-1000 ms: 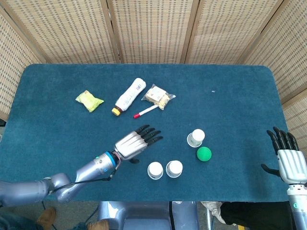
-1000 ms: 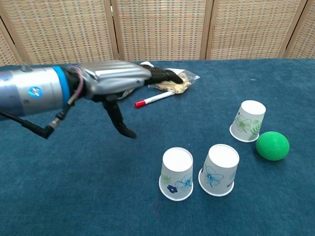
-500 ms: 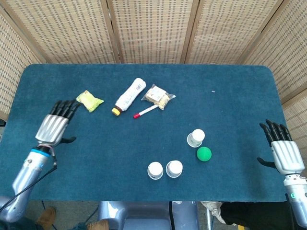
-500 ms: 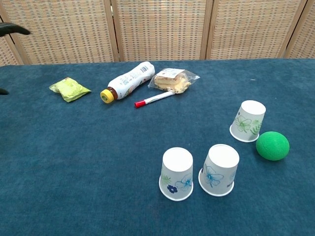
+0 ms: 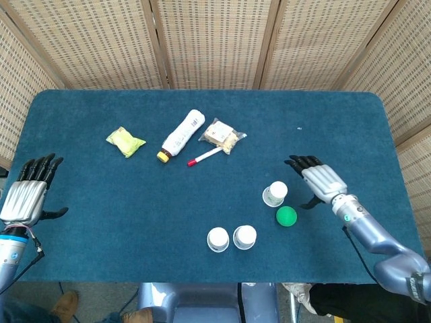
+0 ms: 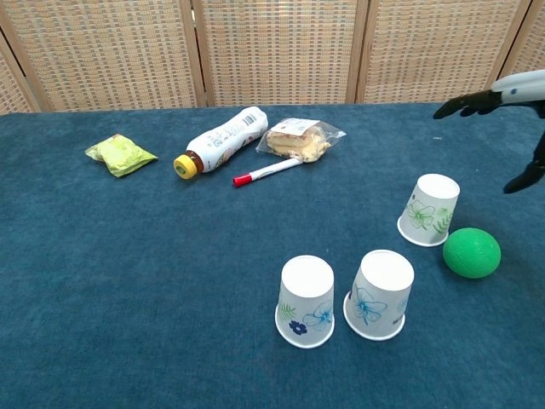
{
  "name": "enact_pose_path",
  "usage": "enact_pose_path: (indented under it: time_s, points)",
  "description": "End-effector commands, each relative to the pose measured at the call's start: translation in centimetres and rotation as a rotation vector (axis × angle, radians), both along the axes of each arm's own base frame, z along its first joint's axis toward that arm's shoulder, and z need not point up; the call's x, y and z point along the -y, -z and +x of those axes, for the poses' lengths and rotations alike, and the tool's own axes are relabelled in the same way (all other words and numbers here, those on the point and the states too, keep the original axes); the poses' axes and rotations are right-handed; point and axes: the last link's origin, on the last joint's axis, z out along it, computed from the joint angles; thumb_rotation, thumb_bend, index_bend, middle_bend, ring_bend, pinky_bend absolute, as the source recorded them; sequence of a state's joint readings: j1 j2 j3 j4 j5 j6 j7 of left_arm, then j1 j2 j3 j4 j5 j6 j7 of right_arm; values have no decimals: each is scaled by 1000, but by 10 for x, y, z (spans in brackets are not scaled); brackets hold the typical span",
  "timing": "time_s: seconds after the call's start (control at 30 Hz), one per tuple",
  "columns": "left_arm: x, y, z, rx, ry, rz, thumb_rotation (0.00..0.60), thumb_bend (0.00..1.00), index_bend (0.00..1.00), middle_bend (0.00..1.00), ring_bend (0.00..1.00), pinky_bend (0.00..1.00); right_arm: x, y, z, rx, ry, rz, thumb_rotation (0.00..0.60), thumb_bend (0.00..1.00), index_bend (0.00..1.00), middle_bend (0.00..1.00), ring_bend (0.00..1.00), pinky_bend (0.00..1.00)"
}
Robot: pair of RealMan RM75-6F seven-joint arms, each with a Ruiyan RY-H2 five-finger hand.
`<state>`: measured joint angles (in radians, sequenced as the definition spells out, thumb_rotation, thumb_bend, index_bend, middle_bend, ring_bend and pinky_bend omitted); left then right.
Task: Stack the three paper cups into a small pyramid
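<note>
Three white paper cups stand upside down on the blue table. Two are side by side near the front edge: one with blue flowers (image 5: 217,239) (image 6: 306,301) and one with a blue butterfly (image 5: 244,237) (image 6: 380,293). The third, with green leaves (image 5: 275,193) (image 6: 428,210), stands apart to the right. My right hand (image 5: 318,180) (image 6: 498,106) hovers open just right of the third cup, fingers spread, not touching it. At the far left table edge my left hand (image 5: 28,196) is open and holds nothing.
A green ball (image 5: 286,216) (image 6: 471,252) lies right beside the leaf cup. Further back are a yellow-green packet (image 5: 125,141), a white bottle (image 5: 181,134) on its side, a red-capped marker (image 5: 204,157) and a wrapped snack (image 5: 223,135).
My left hand has drawn back from the front cups to the far left edge. My right hand has swung in from the right edge to beside the leaf cup.
</note>
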<state>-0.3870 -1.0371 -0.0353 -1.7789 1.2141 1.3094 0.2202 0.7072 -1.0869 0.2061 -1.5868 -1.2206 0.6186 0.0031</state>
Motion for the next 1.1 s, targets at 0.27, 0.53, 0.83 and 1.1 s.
enact_pose_path:
  time_s: [0.27, 0.53, 0.83, 1.1]
  points:
    - [-3, 5, 0, 7, 3, -32, 600, 0, 0, 0, 0, 0, 16, 37, 18, -52, 4, 63, 600, 0, 144, 123, 13, 156]
    - [-2, 6, 4, 14, 15, -46, 600, 0, 0, 0, 0, 0, 20, 54, 15, -93, 35, 91, 600, 0, 194, 153, 48, 177]
    - [-2, 8, 5, 17, 24, -59, 600, 0, 0, 0, 0, 0, 24, 59, 8, -127, 44, 68, 600, 42, 258, 258, 186, 270]
    - [-2, 6, 5, 26, 25, -57, 600, 0, 0, 0, 0, 0, 31, 65, 10, -99, 40, 33, 600, 181, 515, 503, 460, 516]
